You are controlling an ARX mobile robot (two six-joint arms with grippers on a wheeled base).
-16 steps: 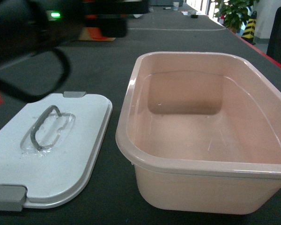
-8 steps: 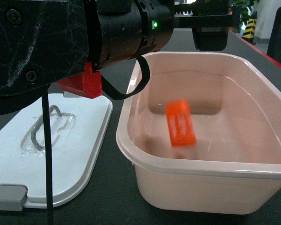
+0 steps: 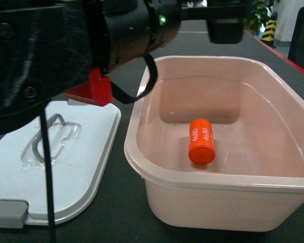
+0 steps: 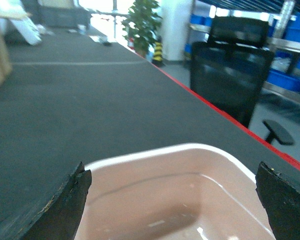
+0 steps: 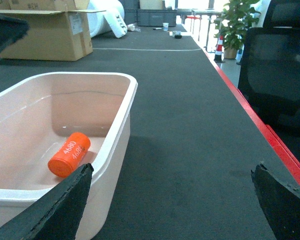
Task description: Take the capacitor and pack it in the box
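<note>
Orange cylindrical capacitor (image 3: 201,141), mid-fall before, now lies on pale pink plastic box (image 3: 142,96) floor; both grippers (image 4: 172,200) (image 5: 172,200) spread, empty.

The left arm (image 3: 66,45) looms large across the upper left; both the left pincer (image 4: 172,200) and right pincer (image 5: 172,200) hang spread apart, holding nothing.

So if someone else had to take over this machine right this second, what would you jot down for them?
Left gripper: jaws open, empty, above the box.
Right gripper: jaws open, empty, beside the box over the table.
Capacitor: orange, lying on its side on the box floor.
Lid: off, flat on the table left of the box.
Done: one capacitor packed.
Left: no other capacitors in view; lid not yet on.
</note>
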